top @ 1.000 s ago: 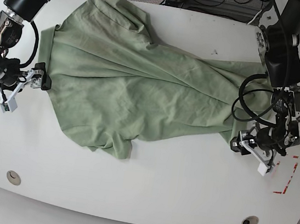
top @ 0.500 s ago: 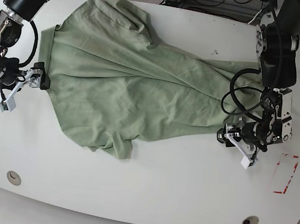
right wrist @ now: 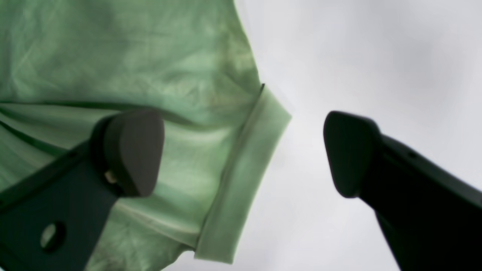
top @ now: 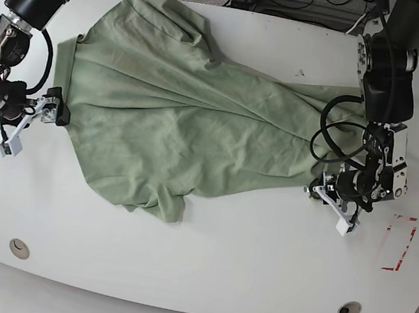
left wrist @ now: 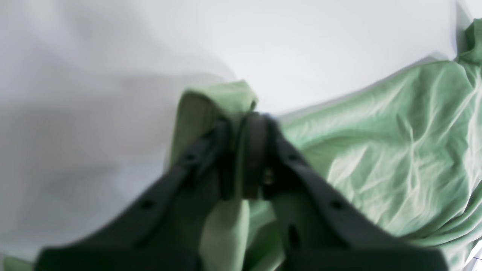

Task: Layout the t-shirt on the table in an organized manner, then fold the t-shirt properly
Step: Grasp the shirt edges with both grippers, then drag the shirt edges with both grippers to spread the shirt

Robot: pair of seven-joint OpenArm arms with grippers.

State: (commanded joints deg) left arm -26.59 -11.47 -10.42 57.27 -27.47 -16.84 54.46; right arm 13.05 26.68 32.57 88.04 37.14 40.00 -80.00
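The t-shirt [top: 183,122] lies rumpled and skewed across the table [top: 202,271], still unfolded. The left pincer [left wrist: 246,150], at four o'clock, is clenched on a hem fold; the right pincer [right wrist: 244,154], at nine o'clock, is released beside a sleeve edge. Layout remains unfinished.

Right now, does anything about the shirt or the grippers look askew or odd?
Yes. The t-shirt lies skewed and wrinkled, bunched toward the left gripper, which is shut on a fabric fold. The right gripper is open, straddling the hem without gripping it. Nothing looks damaged.
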